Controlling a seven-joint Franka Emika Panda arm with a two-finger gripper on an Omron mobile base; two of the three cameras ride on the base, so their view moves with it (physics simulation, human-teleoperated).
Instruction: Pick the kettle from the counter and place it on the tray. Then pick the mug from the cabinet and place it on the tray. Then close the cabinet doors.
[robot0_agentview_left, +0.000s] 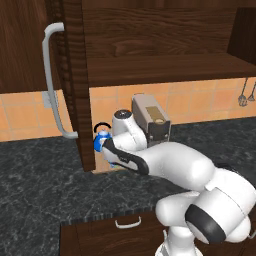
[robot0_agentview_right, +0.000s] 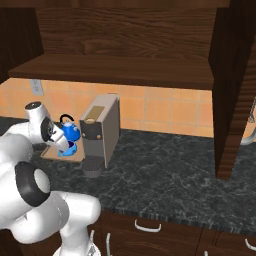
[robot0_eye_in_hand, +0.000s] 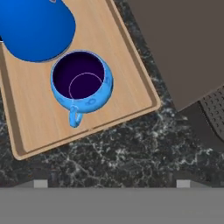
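Two blue things sit together on the tray under the claw: the kettle at the far left of the hand view, and the mug just right of it, upright, its dark inside showing (the handle points back toward the claw). The mug stands free on the wood, nothing gripping it, very close to the kettle; whether they touch I cannot tell. The claw's fingertips are visible at the bottom of that view, standing wide apart, and nothing lies between them. Right of the tray is bare dark counter, then the grey coffee machine. In the right base view the arm's hand hangs over the tray, with the kettle just beyond it and the coffee machine to the right. The cabinet above stands open, one door swung out at far right.
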